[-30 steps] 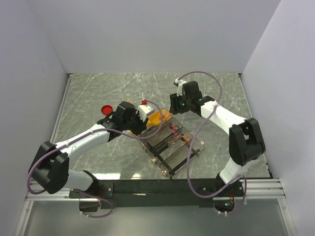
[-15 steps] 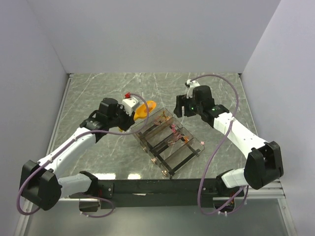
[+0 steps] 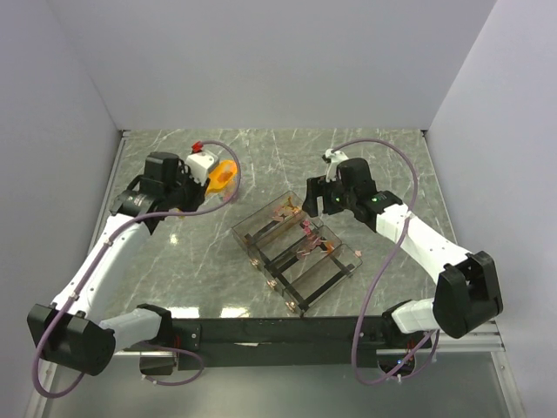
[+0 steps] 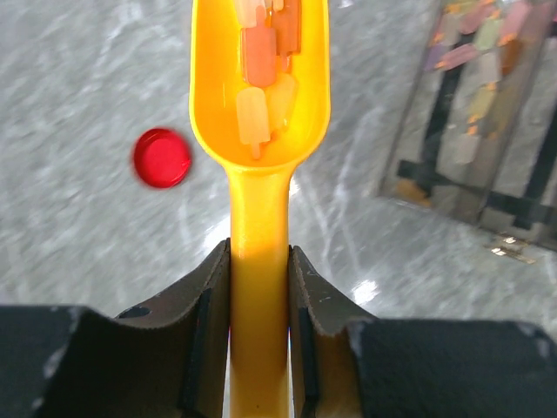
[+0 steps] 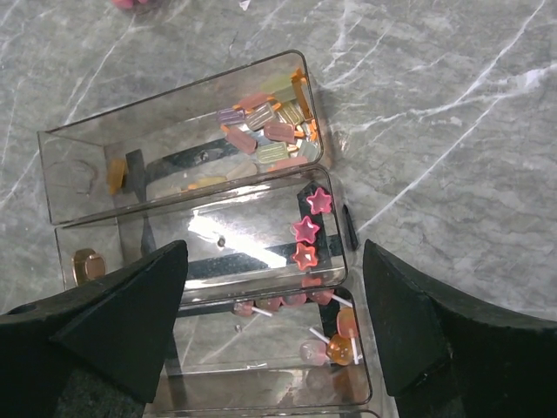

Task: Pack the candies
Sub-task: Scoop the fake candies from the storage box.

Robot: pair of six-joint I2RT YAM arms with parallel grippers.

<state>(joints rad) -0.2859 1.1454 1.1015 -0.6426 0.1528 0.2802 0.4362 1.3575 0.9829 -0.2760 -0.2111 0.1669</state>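
In the clear box [image 5: 54, 178] lie candies [image 5: 265, 132]; left claw [image 4: 259, 292] grips the loaded scoop [image 4: 258, 209]; right claw [image 5: 274, 279] wide.

Our left arm [image 3: 103, 252] rises from its base at the near left corner and leans toward the far left, with the wrist turned to point rightward. Our left tool [image 4: 259, 287] is clamped: both dark fingers [image 4: 207, 313] press against the handle of the yellow-orange plastic scoop [image 4: 259, 209], which sticks straight out ahead of them. Our right arm [image 3: 422, 244] stretches from its base at the near right toward the middle, wrist tipped downward. Our right tool [image 5: 274, 279] hangs with its jaws spread wide, gripping nothing.
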